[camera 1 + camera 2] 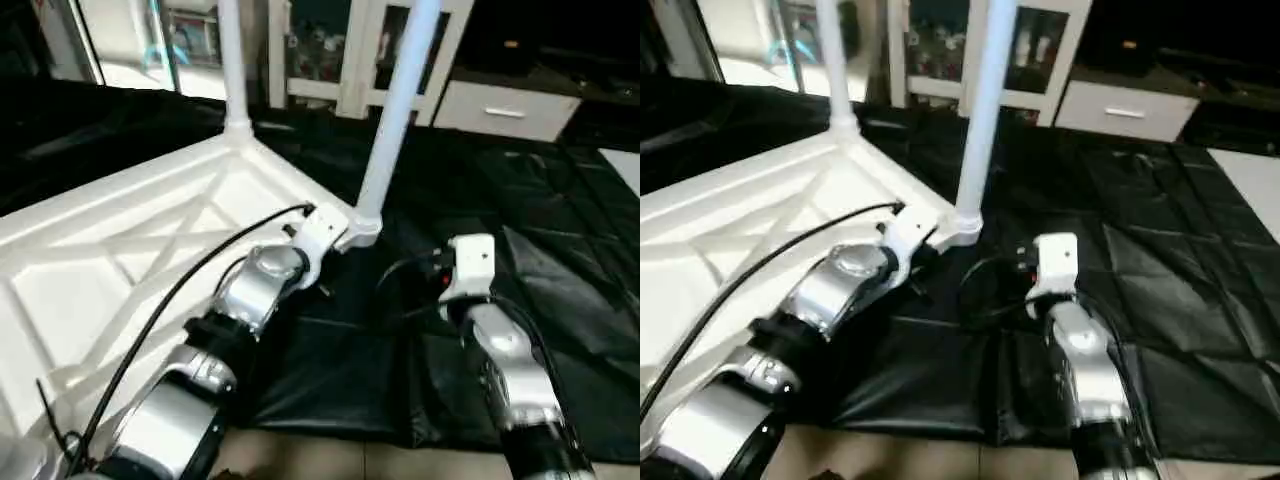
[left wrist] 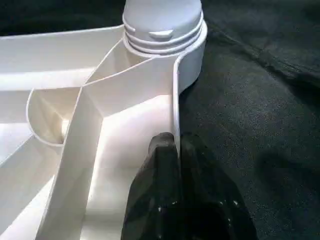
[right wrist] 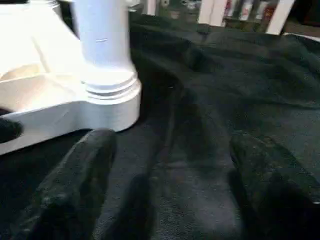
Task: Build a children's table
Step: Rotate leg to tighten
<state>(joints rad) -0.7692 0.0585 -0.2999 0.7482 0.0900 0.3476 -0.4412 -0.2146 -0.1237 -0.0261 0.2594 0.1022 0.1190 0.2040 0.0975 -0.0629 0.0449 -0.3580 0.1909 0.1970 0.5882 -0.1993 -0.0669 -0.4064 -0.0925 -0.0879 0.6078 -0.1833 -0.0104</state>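
The children's table top lies upside down on a black sheet, its X-ribs facing up. Two white legs stand upright in corner sockets: a near leg and a far leg. My left gripper is shut on the thin rim of the table top, just short of the near leg's socket. My right gripper hovers low over the sheet beside that socket. It is open, with nothing between its fingers.
The black sheet covers the work table to the right and behind the table top. White cabinets and a drawer unit stand at the back. Pale floor shows at the near edge. A black cable runs along my left forearm.
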